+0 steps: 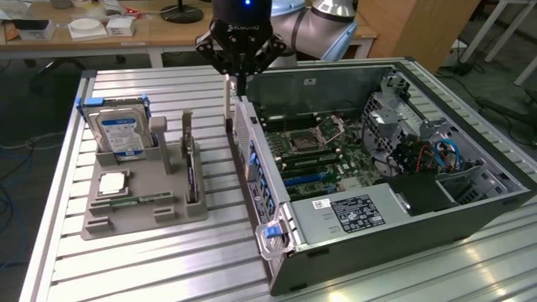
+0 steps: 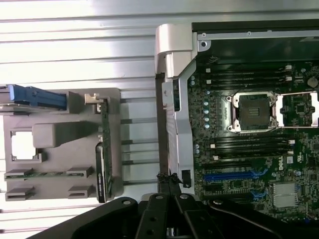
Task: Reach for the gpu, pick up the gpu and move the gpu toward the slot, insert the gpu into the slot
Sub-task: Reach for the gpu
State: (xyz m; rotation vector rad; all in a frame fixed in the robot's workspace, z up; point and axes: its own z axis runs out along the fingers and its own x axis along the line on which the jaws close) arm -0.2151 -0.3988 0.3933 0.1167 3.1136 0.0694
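Note:
The gpu [image 1: 191, 165] stands on edge in a grey holder tray [image 1: 180, 214] on the slatted table, at the exterior view's left of the open computer case. From the wrist the gpu [image 2: 103, 149] shows as a thin dark and green strip. The blue slot [image 1: 305, 180] lies on the green motherboard inside the case, and it is seen again as the slot [image 2: 231, 176] in the wrist view. My gripper [image 1: 241, 82] hangs shut and empty above the case's near wall, between the tray and the motherboard, well above the gpu. Its black fingers meet at the gripper [image 2: 167, 179].
The tray also holds an upright hard drive [image 1: 122, 129], a square processor [image 1: 113, 182] and a memory stick [image 1: 134, 202]. Inside the case are the silver processor socket [image 1: 306, 139], a power supply [image 1: 353, 211] and blue cables [image 1: 444, 154]. Desks stand behind the table.

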